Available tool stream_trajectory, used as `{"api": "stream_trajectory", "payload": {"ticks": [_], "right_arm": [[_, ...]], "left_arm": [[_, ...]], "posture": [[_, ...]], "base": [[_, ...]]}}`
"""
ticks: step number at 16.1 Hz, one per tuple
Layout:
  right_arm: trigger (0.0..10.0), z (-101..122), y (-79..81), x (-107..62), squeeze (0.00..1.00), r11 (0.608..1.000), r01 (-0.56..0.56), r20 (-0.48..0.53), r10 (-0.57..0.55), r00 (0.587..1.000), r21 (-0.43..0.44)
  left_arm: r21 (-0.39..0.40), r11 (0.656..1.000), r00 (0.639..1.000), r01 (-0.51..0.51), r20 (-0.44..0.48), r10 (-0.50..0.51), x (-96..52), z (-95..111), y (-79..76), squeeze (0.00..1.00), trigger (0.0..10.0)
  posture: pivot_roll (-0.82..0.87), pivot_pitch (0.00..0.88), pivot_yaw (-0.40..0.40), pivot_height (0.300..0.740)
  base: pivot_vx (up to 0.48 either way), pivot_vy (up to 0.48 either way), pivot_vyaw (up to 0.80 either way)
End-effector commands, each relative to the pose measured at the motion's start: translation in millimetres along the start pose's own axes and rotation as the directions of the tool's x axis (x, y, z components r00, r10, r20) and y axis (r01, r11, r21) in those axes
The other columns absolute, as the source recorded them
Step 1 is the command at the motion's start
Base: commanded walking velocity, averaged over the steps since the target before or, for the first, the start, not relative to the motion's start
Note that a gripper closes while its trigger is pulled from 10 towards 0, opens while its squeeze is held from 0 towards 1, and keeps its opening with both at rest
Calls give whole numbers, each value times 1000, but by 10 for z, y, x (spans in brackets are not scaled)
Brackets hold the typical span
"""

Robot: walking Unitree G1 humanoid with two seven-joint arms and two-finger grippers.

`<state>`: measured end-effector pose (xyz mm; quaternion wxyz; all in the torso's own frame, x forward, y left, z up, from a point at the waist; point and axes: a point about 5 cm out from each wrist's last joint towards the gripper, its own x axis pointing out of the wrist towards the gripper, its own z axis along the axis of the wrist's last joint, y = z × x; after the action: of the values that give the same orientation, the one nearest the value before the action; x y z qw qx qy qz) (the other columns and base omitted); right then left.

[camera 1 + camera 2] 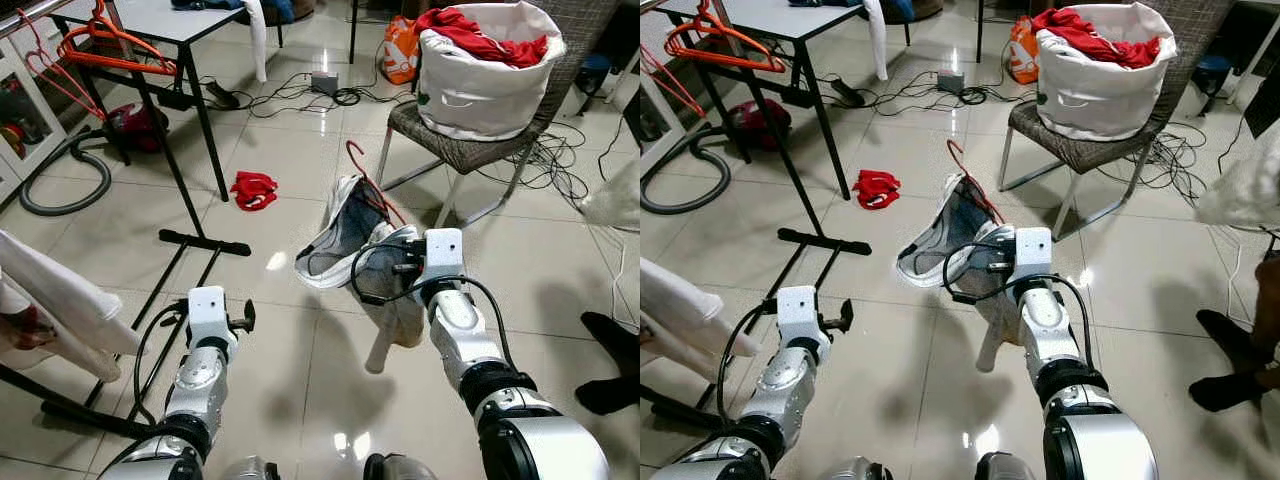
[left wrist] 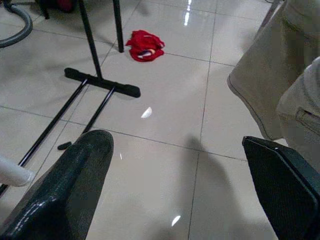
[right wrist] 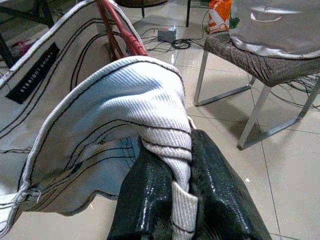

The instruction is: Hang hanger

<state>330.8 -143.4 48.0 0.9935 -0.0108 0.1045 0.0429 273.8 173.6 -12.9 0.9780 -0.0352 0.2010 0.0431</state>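
A white and grey garment [image 1: 345,235] hangs on a red hanger [image 1: 362,178] whose hook sticks up above it. My right gripper [image 3: 175,197] is shut on a ribbed white edge of that garment, holding it above the tiled floor in front of me. The red hanger [image 3: 119,27] runs inside the garment's opening. My left gripper [image 2: 175,200] stands open lower on the left, with nothing between its fingers [image 2: 67,185]. A black clothes rack [image 1: 170,150] stands at the back left, with orange hangers [image 1: 100,45] hooked at its top.
The rack's black foot bar [image 1: 205,243] lies on the floor to the left. A red cloth [image 1: 254,190] lies beyond it. A chair [image 1: 455,150] carries a white basket [image 1: 485,85] of clothes. A vacuum hose [image 1: 60,195], cables [image 1: 300,95], and a person's feet [image 1: 610,365] are nearby.
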Motion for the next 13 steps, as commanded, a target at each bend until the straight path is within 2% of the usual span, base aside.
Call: {"api": "stream_trajectory", "payload": {"ticks": [1,13], "right_arm": [[10000,171,27,48,165,1000,-8,88,8,996,-7],[10000,183,34,61,165,1000,-16,85,17,996,-14]], "left_arm": [[17,1000,1000,10,3,-10,2,3,-28,0,10000],[46,999,1000,18,-12,-17,3,-10,-32,0,10000]], "posture": [[-66,0,16,740],[-63,0,6,740]], "base": [[0,0,0],[0,0,0]]}}
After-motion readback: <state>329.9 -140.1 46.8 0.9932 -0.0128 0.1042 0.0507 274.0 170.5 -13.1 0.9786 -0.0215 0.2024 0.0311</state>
